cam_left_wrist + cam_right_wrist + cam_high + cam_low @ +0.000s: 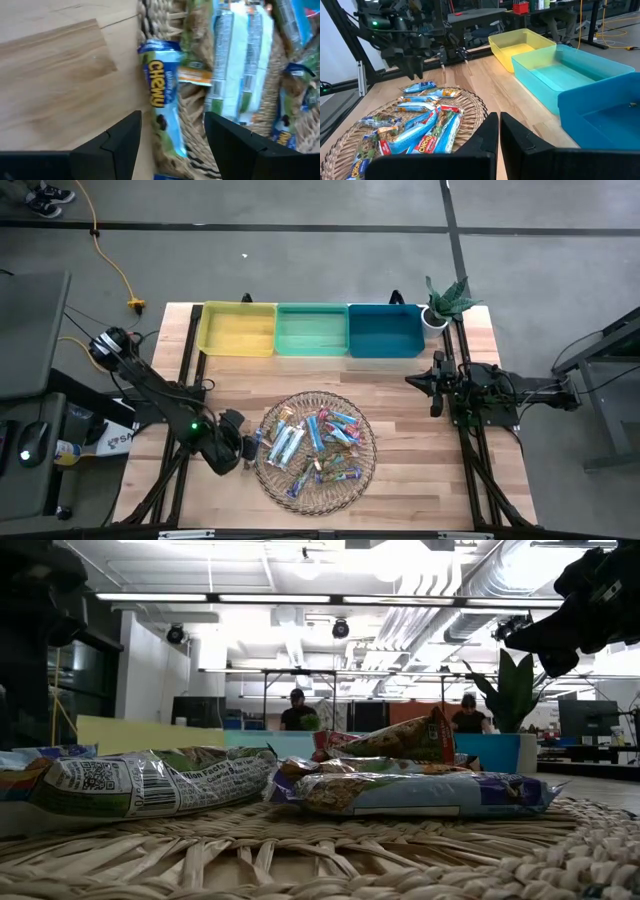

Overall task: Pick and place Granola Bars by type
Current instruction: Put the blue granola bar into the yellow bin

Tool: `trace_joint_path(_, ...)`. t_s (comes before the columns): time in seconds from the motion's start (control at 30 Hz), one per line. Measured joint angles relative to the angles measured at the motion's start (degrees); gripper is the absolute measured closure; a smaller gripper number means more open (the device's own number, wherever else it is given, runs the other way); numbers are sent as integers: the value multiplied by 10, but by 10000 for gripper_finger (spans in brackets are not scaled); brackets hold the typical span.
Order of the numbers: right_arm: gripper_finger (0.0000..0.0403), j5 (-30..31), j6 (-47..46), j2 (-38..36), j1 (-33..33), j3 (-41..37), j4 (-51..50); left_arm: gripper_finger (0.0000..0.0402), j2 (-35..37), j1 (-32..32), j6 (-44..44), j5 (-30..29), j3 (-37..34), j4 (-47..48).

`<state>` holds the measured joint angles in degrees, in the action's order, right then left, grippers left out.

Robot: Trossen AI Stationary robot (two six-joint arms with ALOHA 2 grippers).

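While my left gripper [247,448] hangs low at the left rim of the wicker tray [366,472], its fingers [122,142] stand partly apart with nothing between them but air; a light blue bar [161,107] lies on the rim right below the gap, not gripped. I see the Granola Bars [315,442] heaped in the tray, near the desk's front edge at its middle. Yellow [238,328], green [311,330] and blue [385,330] bins line the desk's back edge. My right gripper [409,380] waits near the right edge, fingers pressed together, holding nothing.
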<state>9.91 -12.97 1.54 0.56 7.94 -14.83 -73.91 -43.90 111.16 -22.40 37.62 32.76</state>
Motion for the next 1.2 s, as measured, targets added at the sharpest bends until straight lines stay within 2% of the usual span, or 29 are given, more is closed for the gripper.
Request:
trace_joint_path(0.1,402,0,0,0,0,0,0,187,7,0,1,11,-20,-6)
trace_joint_path(0.63,402,0,0,0,0,0,-4,187,6,0,-33,32,-113,-208)
trace_joint_path(1.2,402,0,0,0,0,0,-4,188,6,0,-42,34,-115,-225)
